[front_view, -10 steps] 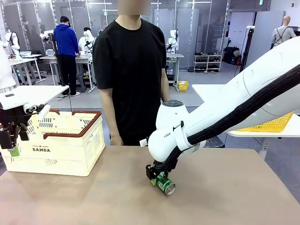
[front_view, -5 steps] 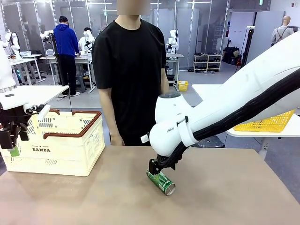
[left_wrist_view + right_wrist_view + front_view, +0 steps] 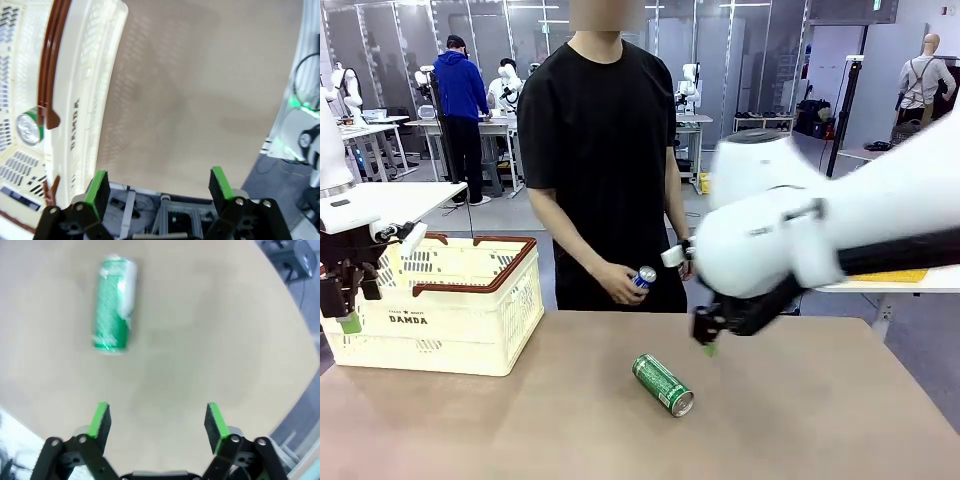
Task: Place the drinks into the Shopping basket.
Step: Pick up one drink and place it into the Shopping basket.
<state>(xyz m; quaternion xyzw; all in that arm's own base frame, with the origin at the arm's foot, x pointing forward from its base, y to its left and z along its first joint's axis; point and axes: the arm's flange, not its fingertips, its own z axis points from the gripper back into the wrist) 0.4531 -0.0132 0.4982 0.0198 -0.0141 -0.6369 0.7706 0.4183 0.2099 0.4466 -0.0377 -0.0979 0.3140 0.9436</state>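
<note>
A green can (image 3: 663, 384) lies on its side in the middle of the table, seen from above in the right wrist view (image 3: 115, 302). My right gripper (image 3: 708, 338) hangs blurred above and to the right of it, open and holding nothing (image 3: 157, 422). The person's hand holds a blue can (image 3: 642, 277) at the far table edge. The cream Shopping basket (image 3: 470, 285) stands at the left. Beside its near left corner my left gripper (image 3: 348, 318) is open and holds nothing (image 3: 159, 187). Another green can (image 3: 27, 129) stands inside the basket (image 3: 85, 100).
The person stands at the far side of the table, right behind the middle. A yellow mesh basket (image 3: 905, 274) sits on another table at the right. Bare tabletop (image 3: 520, 430) runs between the Shopping basket and the lying can.
My right gripper opened off the green can, rose and swung right, leaving the can lying on the table. The person brought a blue can up in one hand. The left arm stayed still.
</note>
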